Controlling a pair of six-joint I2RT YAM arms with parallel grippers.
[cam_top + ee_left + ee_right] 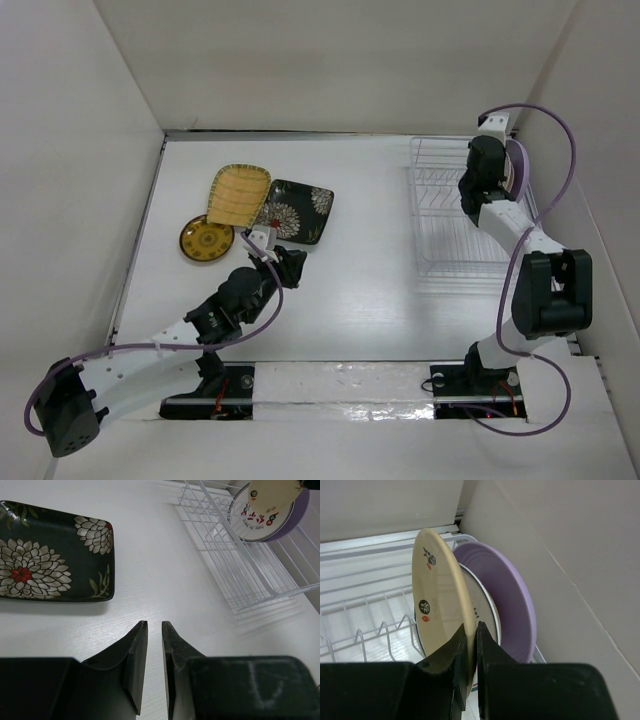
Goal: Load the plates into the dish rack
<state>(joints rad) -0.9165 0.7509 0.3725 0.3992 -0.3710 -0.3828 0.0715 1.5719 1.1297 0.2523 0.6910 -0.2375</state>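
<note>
My right gripper (pixel 471 627) is shut on the rim of a cream plate (pixel 437 590). It holds that plate upright above the white wire dish rack (pixel 440 220), against a white plate (pixel 480 605) and a lavender plate (pixel 510 600) that stand in the rack's far-right end. A black rectangular plate with white flowers (pixel 298 210), a yellow woven-pattern plate (pixel 238 192) and a brown-gold round plate (pixel 206 238) lie flat at the left. My left gripper (pixel 155 625) hovers just in front of the black plate (pixel 50 560), its jaws nearly together and empty.
White walls enclose the table on the left, back and right; the rack (pixel 240 575) stands close to the right wall. The right arm (pixel 545 290) reaches over the rack from the near side.
</note>
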